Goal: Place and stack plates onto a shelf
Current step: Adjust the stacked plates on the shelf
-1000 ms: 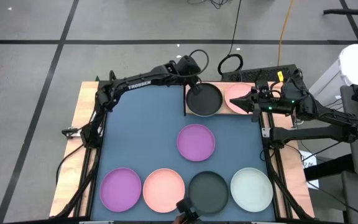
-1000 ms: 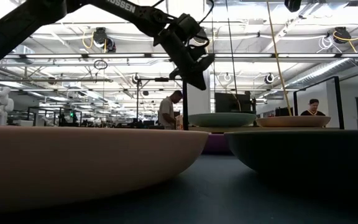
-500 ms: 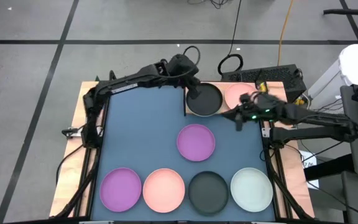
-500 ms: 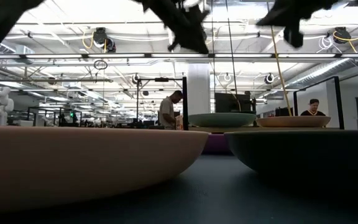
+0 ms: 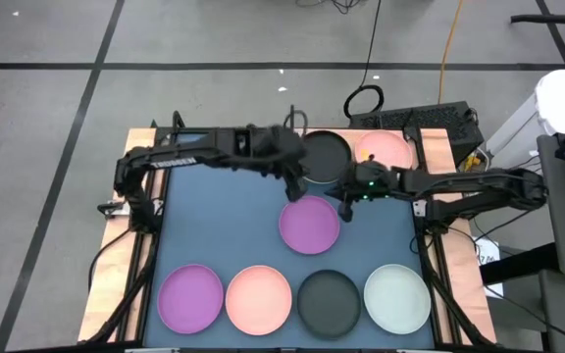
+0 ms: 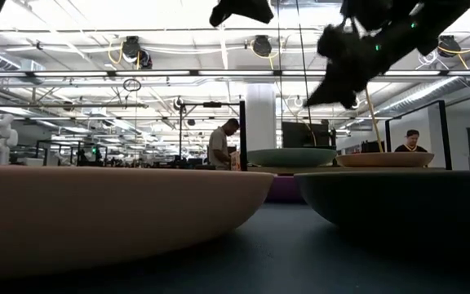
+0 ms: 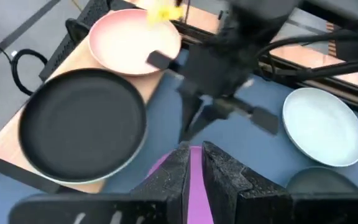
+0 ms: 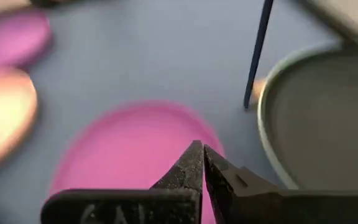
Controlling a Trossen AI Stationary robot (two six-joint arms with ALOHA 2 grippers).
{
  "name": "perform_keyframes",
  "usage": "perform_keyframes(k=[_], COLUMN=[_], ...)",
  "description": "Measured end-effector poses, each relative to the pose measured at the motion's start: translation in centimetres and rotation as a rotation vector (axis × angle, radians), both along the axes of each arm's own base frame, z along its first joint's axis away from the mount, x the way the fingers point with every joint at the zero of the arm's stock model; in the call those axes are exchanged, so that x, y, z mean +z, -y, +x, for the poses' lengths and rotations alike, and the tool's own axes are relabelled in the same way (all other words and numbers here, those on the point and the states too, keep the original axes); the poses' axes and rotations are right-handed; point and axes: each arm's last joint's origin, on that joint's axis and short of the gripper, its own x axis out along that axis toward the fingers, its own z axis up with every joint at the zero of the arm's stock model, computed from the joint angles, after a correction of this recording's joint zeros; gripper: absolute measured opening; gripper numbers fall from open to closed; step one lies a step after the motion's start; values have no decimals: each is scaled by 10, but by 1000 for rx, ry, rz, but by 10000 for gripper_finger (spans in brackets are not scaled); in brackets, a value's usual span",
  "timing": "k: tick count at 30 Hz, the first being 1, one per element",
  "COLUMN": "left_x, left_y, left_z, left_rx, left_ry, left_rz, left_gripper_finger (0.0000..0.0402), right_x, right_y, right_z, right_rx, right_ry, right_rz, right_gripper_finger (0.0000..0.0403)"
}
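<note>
Both arms are seen drawn in from the small light-wood shelf (image 5: 430, 147) toward the middle of the dark-blue mat (image 5: 224, 226), where half a second ago they were at the shelf's two plates. The left gripper (image 5: 291, 177) is now held over the mat just beside the far-left rim of the lone round matte purple plate (image 5: 309, 224), and the right gripper (image 5: 346, 200) is held at that plate's far-right rim. In each wrist view the two dark fingers are shown pressed almost together, with only a thin slit between them and nothing gripped; the left fingertips (image 7: 178, 169) and the right fingertips (image 8: 194, 158) are both seen above the purple plate.

On the shelf, a round black plate (image 5: 324, 156) is set beside the thin black upright rail (image 8: 258, 50), with a pale rim of another plate showing beneath it in the left wrist view. A round pink plate (image 5: 385, 150) is placed next to it, toward the right arm's side.

Along the near edge of the mat four more plates are laid in a row: a second purple plate (image 5: 191, 297), a second pink plate (image 5: 259, 299), a second black plate (image 5: 329, 302) and a pale mint plate (image 5: 397, 297).
</note>
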Motion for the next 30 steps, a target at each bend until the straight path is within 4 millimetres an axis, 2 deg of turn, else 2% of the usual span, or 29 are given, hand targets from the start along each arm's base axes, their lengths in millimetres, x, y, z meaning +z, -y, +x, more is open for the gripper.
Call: perform_keyframes(k=[6,13,15,20,22,30], left_x=[-37,-89,-95,-111,-110,-110], left_y=[25,41,41,40,40,39], left_z=[-3,-36,-47,-70,-76,-77], left_rx=[51,111,139,194,195,197], left_ry=[-9,64,113,98,102,110], left_rz=[-52,-198,-242,-298,-300,-300], left_gripper_finger=[44,44,44,44,44,44], right_x=[-21,-31,-34,-38,-38,-41], right_y=[5,17,20,27,31,41], right_z=[9,12,11,11,12,11], right_rx=[6,11,16,30,30,-7], right_ry=[-125,-181,-204,-229,-228,-237], right_rz=[-121,-200,-211,-254,-270,-269], right_gripper_finger=[0,0,0,0,0,0])
